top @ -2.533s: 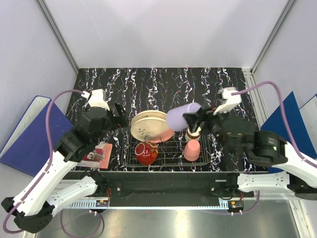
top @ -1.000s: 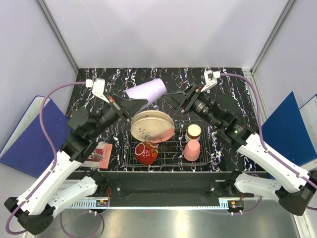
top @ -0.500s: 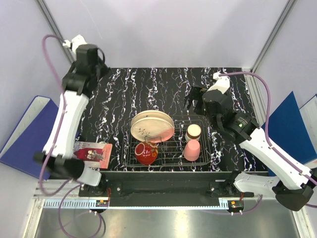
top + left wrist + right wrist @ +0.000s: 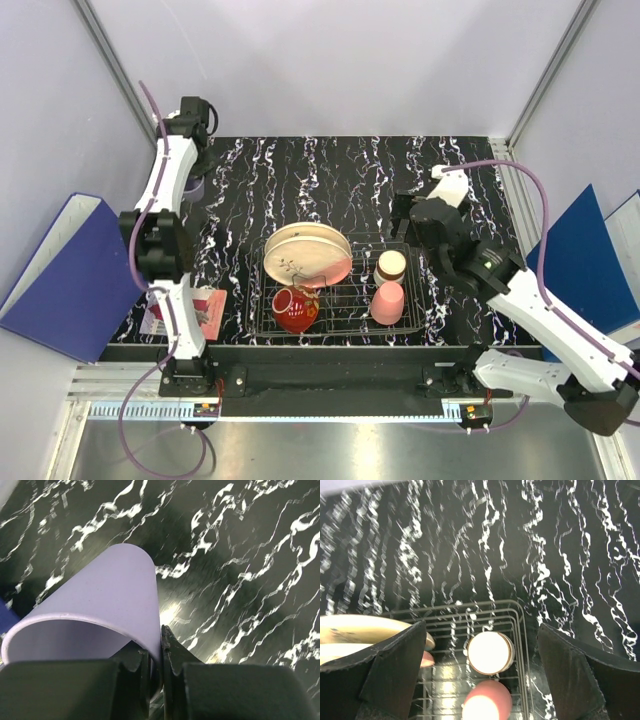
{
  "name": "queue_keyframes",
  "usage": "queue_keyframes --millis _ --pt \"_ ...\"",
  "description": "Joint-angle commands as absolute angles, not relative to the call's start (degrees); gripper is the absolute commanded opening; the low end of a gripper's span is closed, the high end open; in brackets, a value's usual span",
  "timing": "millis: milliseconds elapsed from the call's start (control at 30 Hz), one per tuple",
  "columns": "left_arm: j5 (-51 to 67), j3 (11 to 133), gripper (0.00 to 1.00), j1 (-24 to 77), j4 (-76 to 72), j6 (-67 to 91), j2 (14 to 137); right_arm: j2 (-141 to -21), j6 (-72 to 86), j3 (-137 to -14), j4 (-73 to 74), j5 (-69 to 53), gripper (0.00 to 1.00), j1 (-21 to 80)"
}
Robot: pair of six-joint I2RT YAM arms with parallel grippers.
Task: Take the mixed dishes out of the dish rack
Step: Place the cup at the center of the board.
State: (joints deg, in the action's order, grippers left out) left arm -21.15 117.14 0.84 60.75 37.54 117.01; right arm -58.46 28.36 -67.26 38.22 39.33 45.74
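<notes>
Lilac tumbler [image 4: 100, 592] sits pinched in left hand [image 4: 159, 645]; right hand [image 4: 481, 626] gapes empty.

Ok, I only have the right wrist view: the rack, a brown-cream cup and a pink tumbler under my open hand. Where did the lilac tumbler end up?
Observer: The left hand grips the lilac tumbler by its wall, one finger inside, at the far left edge of the table.
Operator: Is it set down?
Observer: Cannot tell. The left wrist view shows it over the table top, but not whether it touches.
Operator: Anything in the rack I'm missing?
Observer: A red bowl-cup in the near-left part of the dish rack, in front of the plates.
</notes>
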Motion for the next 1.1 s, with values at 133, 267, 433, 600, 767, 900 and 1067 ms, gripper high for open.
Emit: queue_keyframes --millis 133,267,433,600,767,900,1067 --pt "-17.9 129.5 0.0 -3.1 62.3 37.3 126.7 -60.6 26.4 -65.3 38.1 38.5 1.0 45.8" --pt "-15.6 129.8 0.0 -4.8 62.3 38.1 131.4 -62.3 25.8 -65.2 37.4 38.6 1.0 45.9" --pt "-16.3 128.7 0.0 -4.8 62.0 37.4 133.1 -64.9 24.7 -65.8 35.6 38.0 1.0 45.8" --pt "-15.9 128.8 0.25 -5.0 61.9 36.1 133.3 -66.9 24.3 -67.1 34.6 37.2 1.0 45.7" --pt "-14.7 130.0 0.46 -5.4 62.0 35.4 131.0 -67.1 24.7 -67.3 34.5 36.3 1.0 45.6" --pt "-14.2 131.5 0.64 -5.4 61.6 35.6 127.1 -66.9 25.2 -67.5 34.5 36.0 1.0 45.6" --pt "-13.9 133.6 0.76 -5.4 61.3 35.4 123.8 -66.7 26.5 -67.8 34.8 35.4 1.0 45.6"
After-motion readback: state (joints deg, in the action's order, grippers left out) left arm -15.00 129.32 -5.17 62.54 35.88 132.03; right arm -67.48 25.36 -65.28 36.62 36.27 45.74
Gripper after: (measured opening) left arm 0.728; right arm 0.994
